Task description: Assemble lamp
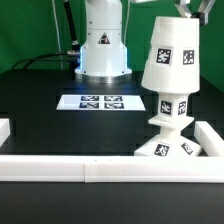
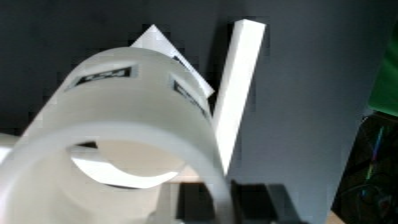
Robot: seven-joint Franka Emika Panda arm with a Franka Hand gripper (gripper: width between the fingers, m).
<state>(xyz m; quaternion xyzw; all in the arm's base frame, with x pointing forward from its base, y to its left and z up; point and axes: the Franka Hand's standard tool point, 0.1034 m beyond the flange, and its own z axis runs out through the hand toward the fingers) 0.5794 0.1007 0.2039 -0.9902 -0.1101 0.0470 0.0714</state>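
Note:
In the exterior view the white cone-shaped shade [image 1: 168, 55] hangs slightly tilted at the right, wide end down, right over the bulb [image 1: 172, 108]. I cannot tell whether they touch. The bulb stands on the low base [image 1: 172, 148] in the corner of the white rails. My gripper [image 1: 196, 9] shows only at the top edge, above the shade. In the wrist view the shade [image 2: 125, 130] fills the lower left of the picture. Its wall runs between my two dark fingers [image 2: 254, 205], and the gripper [image 2: 210, 198] is shut on that wall. The bulb and all but a corner of the base are hidden there.
The marker board [image 1: 100, 102] lies flat mid-table in front of the robot's white pedestal [image 1: 103, 45]. White rails run along the front [image 1: 60, 168], the right [image 1: 212, 135] and the left [image 1: 5, 128]. One rail shows in the wrist view [image 2: 240, 90].

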